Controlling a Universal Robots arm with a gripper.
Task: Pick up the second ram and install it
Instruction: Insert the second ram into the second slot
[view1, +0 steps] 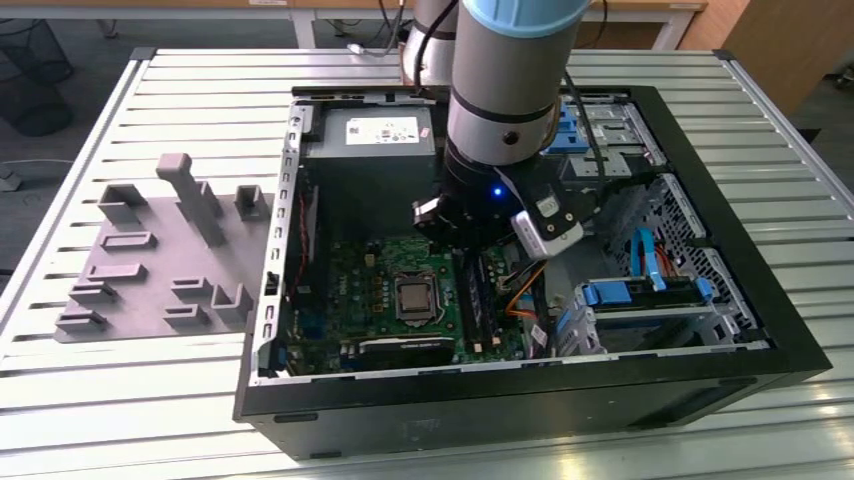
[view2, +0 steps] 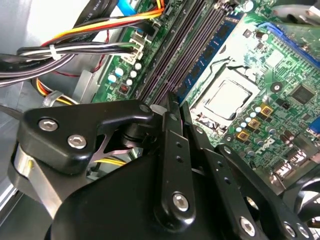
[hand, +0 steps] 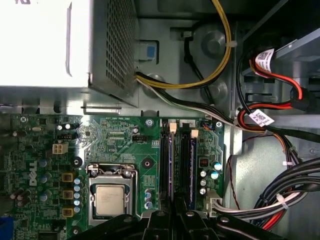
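Arm reaches straight down into the case; gripper (view2: 172, 100) over memory slots (hand: 177, 160), grip state unclear.

I am reaching down into the open computer case (view1: 747, 330) lying on the slatted table (view1: 160, 400), my gripper (view2: 172, 107) hanging over the memory slots (hand: 177, 160) on the motherboard (view1: 360, 300). The processor socket (view1: 416, 297) is sitting beside those slots, toward the exterior view's left. The fixture blocks (view1: 160, 260) are standing outside the case, farther to that left.
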